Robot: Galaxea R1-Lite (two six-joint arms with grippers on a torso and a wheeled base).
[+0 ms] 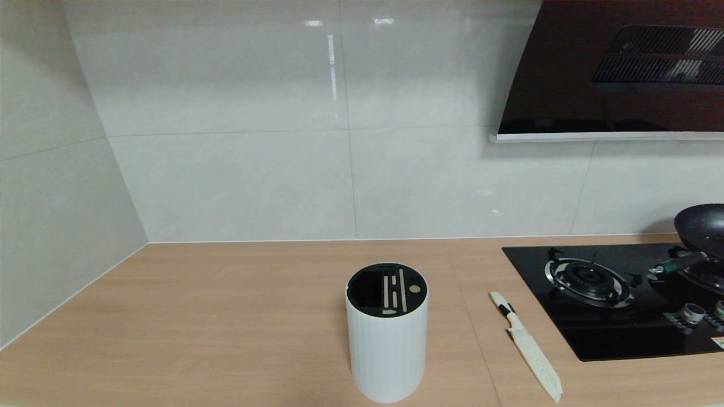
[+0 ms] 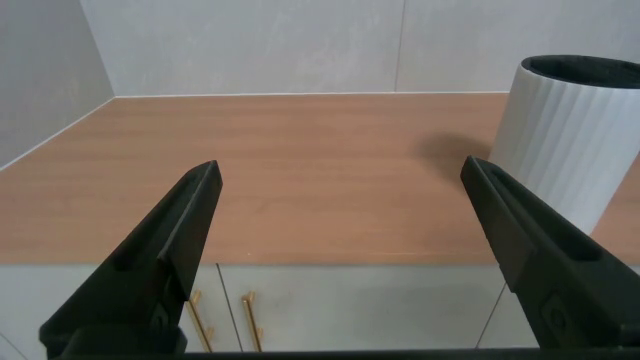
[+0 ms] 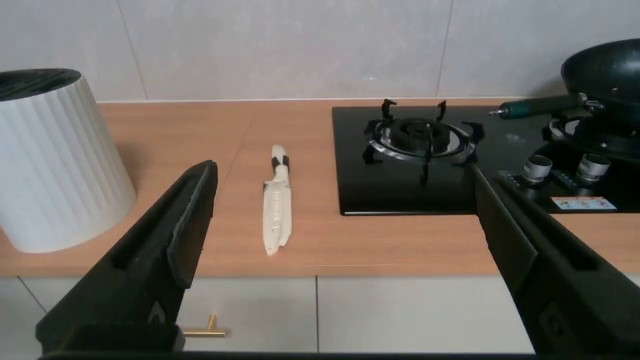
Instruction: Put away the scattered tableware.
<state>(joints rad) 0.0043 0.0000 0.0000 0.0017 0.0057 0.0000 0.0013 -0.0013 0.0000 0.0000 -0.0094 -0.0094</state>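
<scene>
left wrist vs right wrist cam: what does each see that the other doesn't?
Left wrist view, not the right: the open left hand and the wall corner at the far end of the counter.

Right wrist view, not the left: the open right hand, the white knife lying flat on the counter, the black gas hob and the wok on its far burner.

Both: the white ribbed knife block, the wooden countertop and the tiled back wall.
</scene>
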